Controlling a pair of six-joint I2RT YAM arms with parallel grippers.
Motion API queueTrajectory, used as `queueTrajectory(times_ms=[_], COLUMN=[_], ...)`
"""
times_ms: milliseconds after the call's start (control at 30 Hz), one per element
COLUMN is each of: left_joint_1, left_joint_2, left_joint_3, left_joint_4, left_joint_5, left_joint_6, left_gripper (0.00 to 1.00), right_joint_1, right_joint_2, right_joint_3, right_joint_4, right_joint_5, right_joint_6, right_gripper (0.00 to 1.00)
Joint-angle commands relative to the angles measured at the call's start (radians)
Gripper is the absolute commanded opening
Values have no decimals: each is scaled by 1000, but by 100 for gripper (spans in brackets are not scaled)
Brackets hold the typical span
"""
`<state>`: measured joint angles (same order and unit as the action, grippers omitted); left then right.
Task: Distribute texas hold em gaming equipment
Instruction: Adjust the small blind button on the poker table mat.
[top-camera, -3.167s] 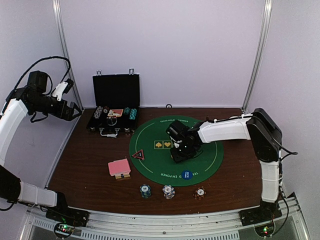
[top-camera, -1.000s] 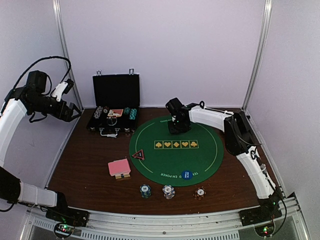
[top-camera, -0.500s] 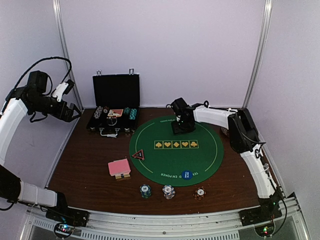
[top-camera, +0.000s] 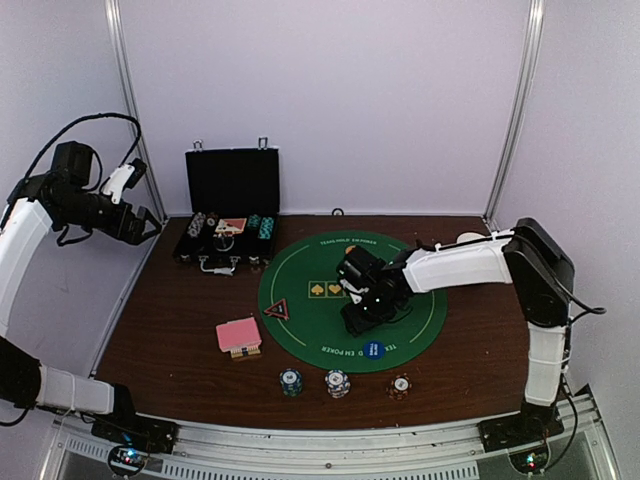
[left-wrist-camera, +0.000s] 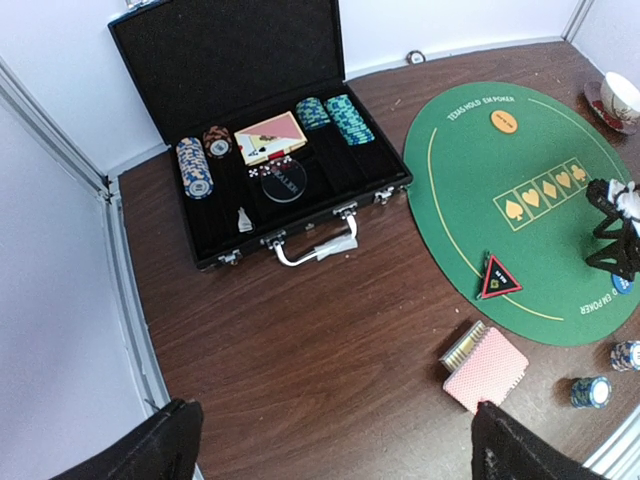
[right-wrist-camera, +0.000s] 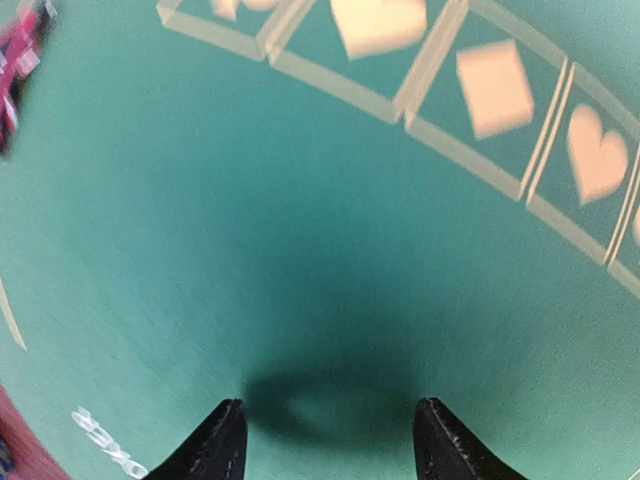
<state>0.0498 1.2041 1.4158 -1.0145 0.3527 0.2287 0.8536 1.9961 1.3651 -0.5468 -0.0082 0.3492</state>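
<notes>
Both agape, empty (right tool (right-wrist-camera: 330, 412) low over bare mat (right-wrist-camera: 190, 210); left tool (left-wrist-camera: 338, 425) aloft)

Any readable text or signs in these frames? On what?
"TEXAS HOLD EM POKER": far rim of the green mat; repeated on its near rim, partly cut off.
Row of yellow suit symbols, spade at one end: printed mid-mat.
Too small to read: marks on the red-edged triangle, orange disc, teal chip stack.
</notes>
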Motion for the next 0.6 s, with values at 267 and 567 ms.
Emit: queueTrajectory(times_ms=[267,567], left_joint_1=[7,7], left_joint_2=[-41,-55], left_joint_3=[-1,-18], left_joint_4=[-18,-18], left_joint_5=[12,17], left_joint_6=[-9,-6], left_gripper=[98,98], right_joint_1=[61,99], right_joint_2=[-162,-237], right_joint_3=[-240,-315], right_joint_4=[23,14], right_joint_5=[36,56], right_joint_6=[93,143], right_gripper=[43,38])
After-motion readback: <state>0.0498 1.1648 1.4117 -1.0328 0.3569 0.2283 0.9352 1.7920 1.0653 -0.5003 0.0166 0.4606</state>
